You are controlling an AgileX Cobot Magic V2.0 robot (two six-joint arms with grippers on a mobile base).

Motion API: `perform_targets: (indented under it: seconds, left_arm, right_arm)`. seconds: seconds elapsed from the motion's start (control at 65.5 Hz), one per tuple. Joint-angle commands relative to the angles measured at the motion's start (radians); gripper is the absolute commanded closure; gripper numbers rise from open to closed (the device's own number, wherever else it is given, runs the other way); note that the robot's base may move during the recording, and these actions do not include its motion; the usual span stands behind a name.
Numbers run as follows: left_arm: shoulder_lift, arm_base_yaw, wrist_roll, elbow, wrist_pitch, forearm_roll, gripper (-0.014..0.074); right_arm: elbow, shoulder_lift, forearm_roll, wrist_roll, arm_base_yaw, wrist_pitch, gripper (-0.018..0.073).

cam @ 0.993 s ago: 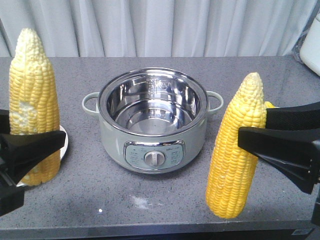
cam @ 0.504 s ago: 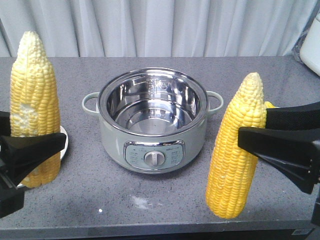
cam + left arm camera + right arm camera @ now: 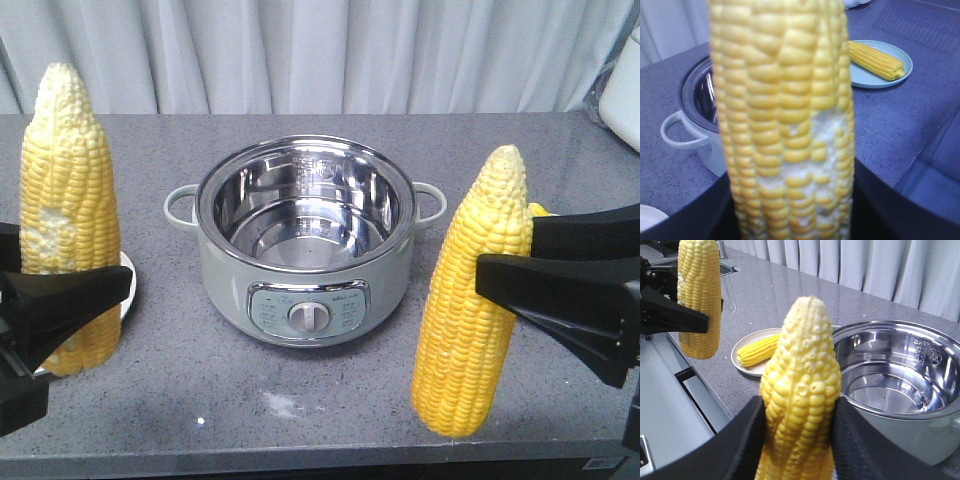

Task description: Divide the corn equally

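Observation:
Two corn cobs are held upright over the grey counter. My left gripper [image 3: 75,290] is shut on one cob [image 3: 68,220], which has a whitish patch [image 3: 835,135] and fills the left wrist view. My right gripper [image 3: 505,250] is shut on the other cob [image 3: 475,300], its dark fingers [image 3: 747,440] pressing both sides. A third cob [image 3: 757,350] lies on a white plate [image 3: 747,367] at the left. A fourth cob [image 3: 875,60] lies on a pale green plate [image 3: 900,75] at the right.
A pale green electric pot [image 3: 305,240] with an empty steel bowl stands mid-counter between the two arms, its side handles [image 3: 180,205] sticking out. The counter's front edge [image 3: 300,450] runs just below the held cobs. Curtains hang behind.
The left cob has shifted very slightly to the right since the earliest frame. The right arm and its cob have not moved.

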State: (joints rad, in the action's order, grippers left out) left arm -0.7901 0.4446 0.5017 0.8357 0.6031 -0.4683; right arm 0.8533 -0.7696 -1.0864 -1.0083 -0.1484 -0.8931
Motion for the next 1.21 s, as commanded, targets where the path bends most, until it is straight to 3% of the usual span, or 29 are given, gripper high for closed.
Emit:
perform_targets:
  seconds: [0.0, 1.191]
  left_arm:
    - [0.008, 0.0, 0.0, 0.027, -0.059, -0.028, 0.0359]
    - [0.008, 0.0, 0.0, 0.027, -0.059, -0.028, 0.0359]
  right_arm:
    - [0.026, 0.005, -0.049, -0.005, 0.004, 0.034, 0.0348]
    - [0.026, 0.005, -0.049, -0.005, 0.004, 0.034, 0.0348]
